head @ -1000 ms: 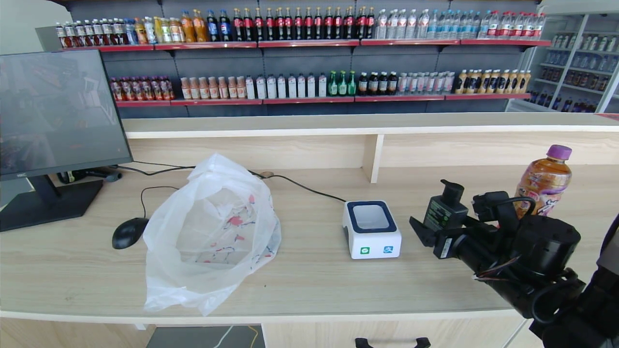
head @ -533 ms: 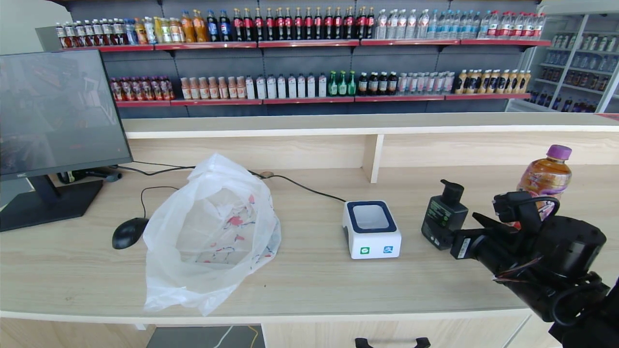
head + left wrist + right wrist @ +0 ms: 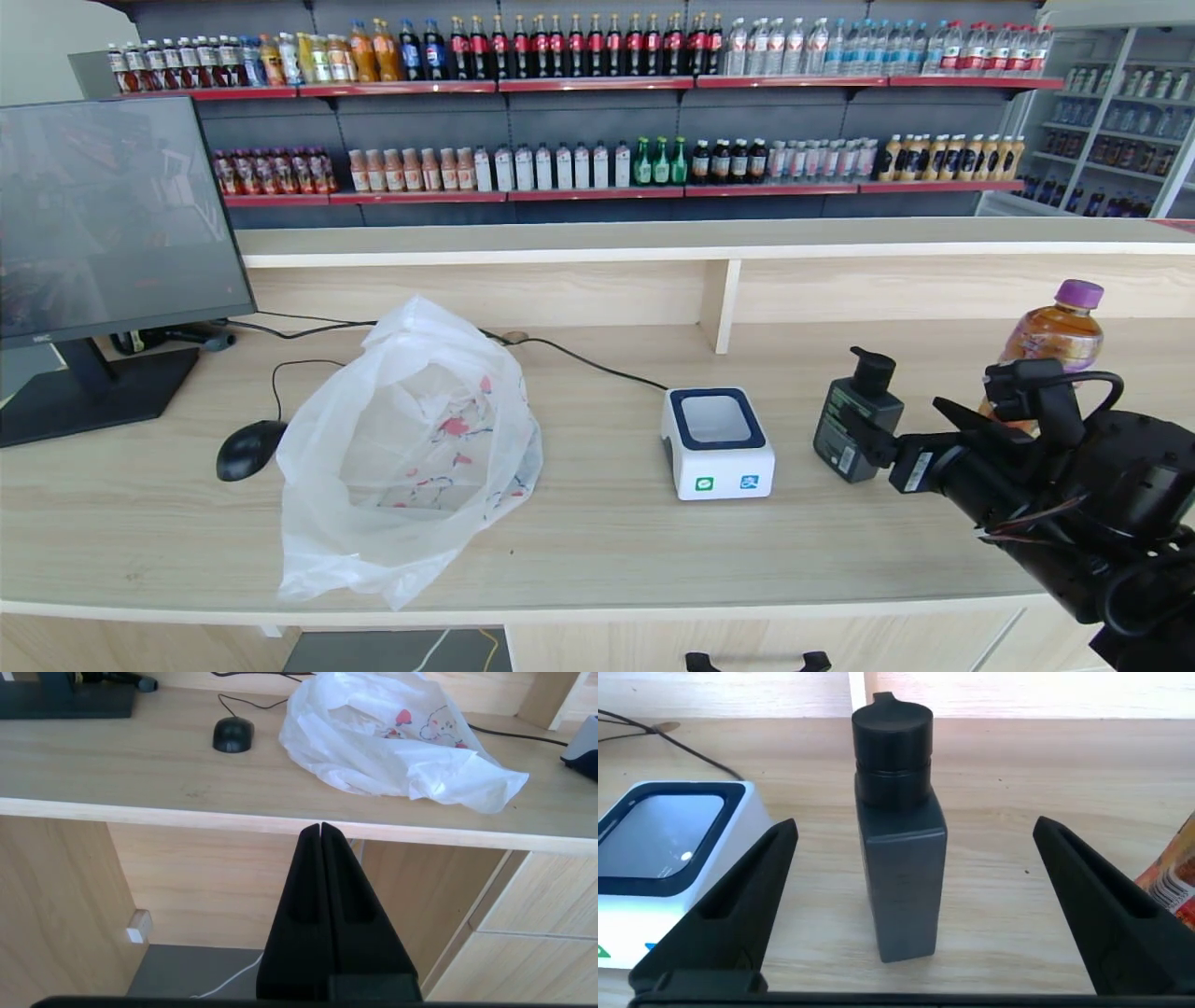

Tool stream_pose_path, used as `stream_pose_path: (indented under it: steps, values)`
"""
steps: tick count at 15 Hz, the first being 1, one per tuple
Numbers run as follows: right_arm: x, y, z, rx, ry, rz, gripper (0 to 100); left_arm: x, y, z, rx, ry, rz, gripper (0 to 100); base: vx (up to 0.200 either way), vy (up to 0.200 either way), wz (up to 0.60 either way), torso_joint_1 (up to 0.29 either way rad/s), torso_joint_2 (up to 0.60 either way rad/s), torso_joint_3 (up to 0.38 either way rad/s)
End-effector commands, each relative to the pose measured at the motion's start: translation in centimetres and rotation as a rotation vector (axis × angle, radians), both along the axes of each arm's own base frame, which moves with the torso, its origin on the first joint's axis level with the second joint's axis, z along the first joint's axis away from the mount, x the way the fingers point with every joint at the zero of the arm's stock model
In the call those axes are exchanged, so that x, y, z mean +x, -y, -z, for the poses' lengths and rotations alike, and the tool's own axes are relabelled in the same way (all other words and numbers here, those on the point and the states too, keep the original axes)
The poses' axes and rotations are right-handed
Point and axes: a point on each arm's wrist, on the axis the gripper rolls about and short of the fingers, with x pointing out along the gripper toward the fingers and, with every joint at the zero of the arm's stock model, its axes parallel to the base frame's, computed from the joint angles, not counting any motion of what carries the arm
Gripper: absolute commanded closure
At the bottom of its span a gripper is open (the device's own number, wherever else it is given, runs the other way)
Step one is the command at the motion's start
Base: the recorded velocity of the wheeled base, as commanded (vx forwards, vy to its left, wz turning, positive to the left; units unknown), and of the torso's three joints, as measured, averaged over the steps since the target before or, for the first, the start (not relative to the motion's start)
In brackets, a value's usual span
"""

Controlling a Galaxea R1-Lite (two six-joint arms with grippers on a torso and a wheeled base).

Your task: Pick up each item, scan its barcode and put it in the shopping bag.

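Straddling the dark pump-top bottle (image 3: 845, 420), the right gripper (image 3: 915, 826) is spread wide, one finger on each side, with a gap showing on both sides in the right wrist view; it has hold of nothing. The bottle stands upright on the wooden counter (image 3: 607, 541), just right of the white scanner (image 3: 717, 443), and carries a label with a small white patch low on its side; the print is too small to read. Two small square icons, green and blue, mark the scanner's front. An orange drink bottle (image 3: 1055, 341) with a purple cap stands behind the right arm. The clear shopping bag (image 3: 411, 448), printed with red and blue figures, lies open well left of the scanner, beside a black mouse (image 3: 250, 448) and a monitor (image 3: 112, 215). Rows of bottled drinks fill the shelves (image 3: 597, 84) behind. The left gripper (image 3: 322, 840) hangs below the counter's front edge, fingers pressed together and empty.
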Motion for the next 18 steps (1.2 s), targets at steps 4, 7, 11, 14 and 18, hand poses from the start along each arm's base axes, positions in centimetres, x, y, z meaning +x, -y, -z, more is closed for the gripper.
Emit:
stream_pose_path:
  steps: [4,7,11,14,18]
  values:
    - [1.7,-0.2,0.4,0.002,0.008,0.005,0,0.0,0.0,0.0,0.000,0.001,0.000,100,0.000,0.000,0.00,0.000,0.00,0.000]
    - [2.7,-0.7,0.9,-0.006,0.002,-0.003,0,0.0,0.0,0.0,0.000,0.000,0.000,100,0.000,0.000,0.00,0.000,0.00,0.000]
    - [3.4,-0.7,1.6,-0.012,-0.011,0.001,0,0.0,0.0,0.0,0.000,0.000,0.000,100,0.000,0.000,0.00,0.000,0.00,0.000]
    - [4.2,-1.0,2.0,-0.013,-0.014,0.000,0,0.0,0.0,0.0,0.000,0.000,0.000,100,0.000,0.000,0.00,0.000,0.00,0.000]
    - [4.5,-0.9,2.2,-0.013,-0.017,0.003,0,0.0,0.0,0.0,0.000,0.001,0.000,100,0.000,0.000,0.00,0.000,0.00,0.000]
